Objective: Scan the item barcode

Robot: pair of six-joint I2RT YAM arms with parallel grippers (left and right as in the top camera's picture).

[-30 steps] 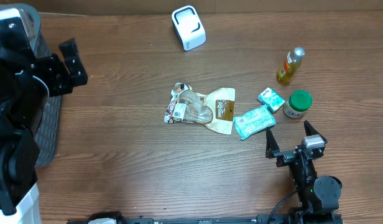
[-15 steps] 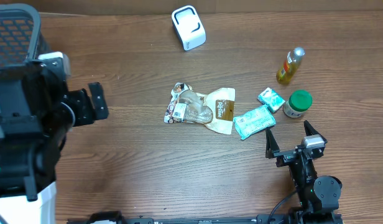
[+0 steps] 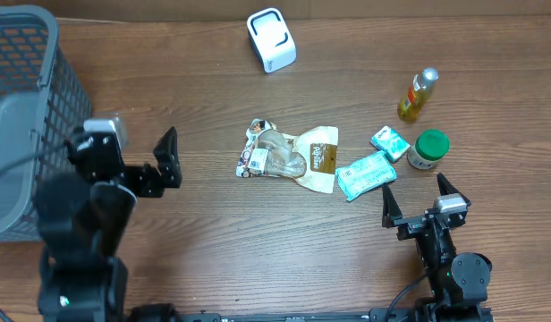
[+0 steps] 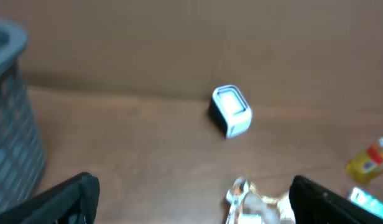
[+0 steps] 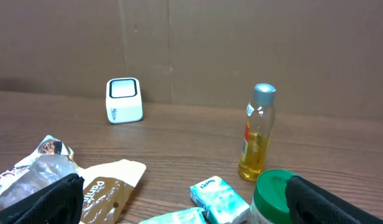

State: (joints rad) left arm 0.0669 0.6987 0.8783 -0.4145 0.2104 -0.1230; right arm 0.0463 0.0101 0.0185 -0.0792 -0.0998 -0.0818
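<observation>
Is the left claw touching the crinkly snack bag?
Apart. The overhead view shows a wide stretch of bare table between the left claw and the snack bag.

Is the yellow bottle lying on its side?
No, in the right wrist view the bottle stands upright on the table.

We hold our left gripper raised, its fingers spread wide; our right gripper sits low, fingers equally wide, holding nothing.
</observation>
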